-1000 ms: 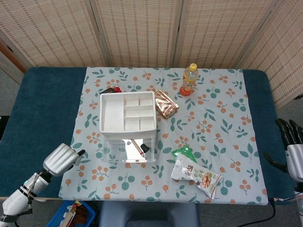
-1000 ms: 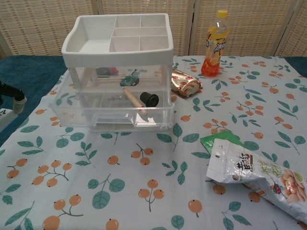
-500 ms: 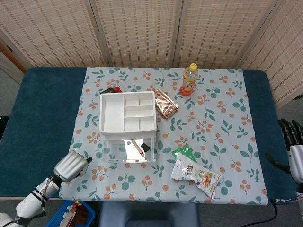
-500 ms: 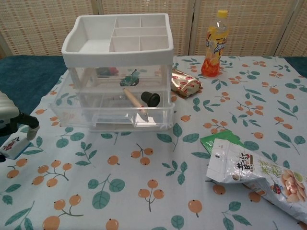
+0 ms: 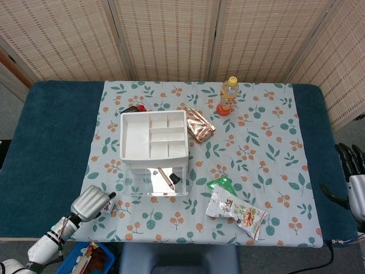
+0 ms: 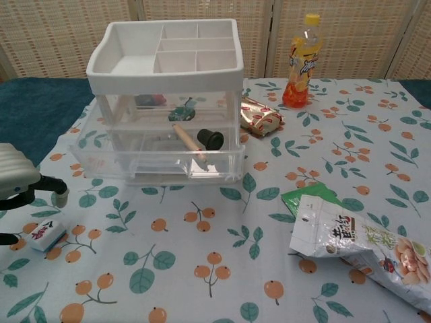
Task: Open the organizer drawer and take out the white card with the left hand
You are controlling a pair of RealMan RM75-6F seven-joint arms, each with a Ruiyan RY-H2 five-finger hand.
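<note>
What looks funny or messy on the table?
The organizer has its clear drawer pulled out, with a brush lying slantwise inside. A small white card lies on the cloth by the left robot hand, outside the drawer. A snack bag lies flat. Nothing is spilled or broken.

A pale blue tablecloth (image 5: 268, 165) printed with orange berries and teal leaves covers a dark teal table (image 5: 51, 148). The organizer (image 6: 165, 94) is white-topped over clear drawers. Upper centre, the bottle (image 5: 228, 96) is yellow-orange. The card (image 6: 46, 234) looks white with dark markings.
</note>
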